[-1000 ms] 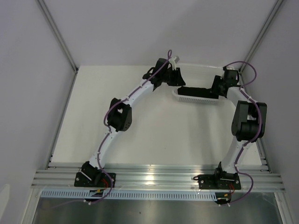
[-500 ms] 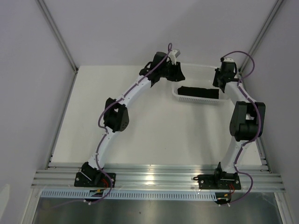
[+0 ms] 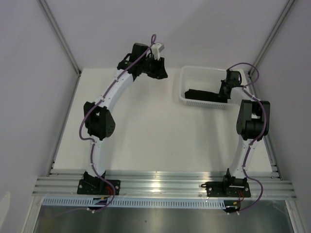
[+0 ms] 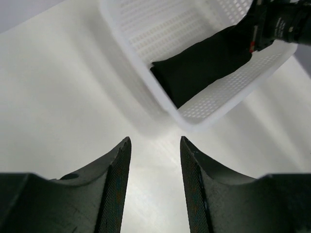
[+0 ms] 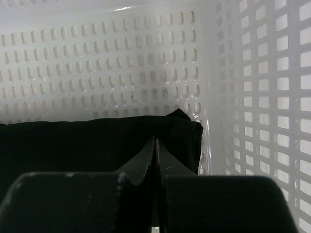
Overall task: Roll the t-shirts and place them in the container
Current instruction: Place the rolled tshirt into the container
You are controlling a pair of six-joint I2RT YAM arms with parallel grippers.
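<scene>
The table (image 3: 146, 131) is taken up at its far right corner by the white mesh basket (image 3: 204, 77), which is set within easy reach of the right arm. Inside it, along the near wall, the black t-shirt (image 3: 201, 94) is laid as a long, compact bundle. From this the rolling is judged to be done or nearly so, with the bundle stowed where the walls can hold its shape. The right gripper (image 5: 154, 143) is lowered into the basket at the bundle's right end, just short of the end wall. Its jaws are pressed fully together on top of the fabric, but whether a fold is pinched between them cannot be told, as only dark cloth is seen against dark fingers. The left gripper (image 4: 154, 141) is held well apart from the basket, above bare table to its left. Its jaws are parted with nothing between them, and it is judged to be held clear so that the right arm is given room.
</scene>
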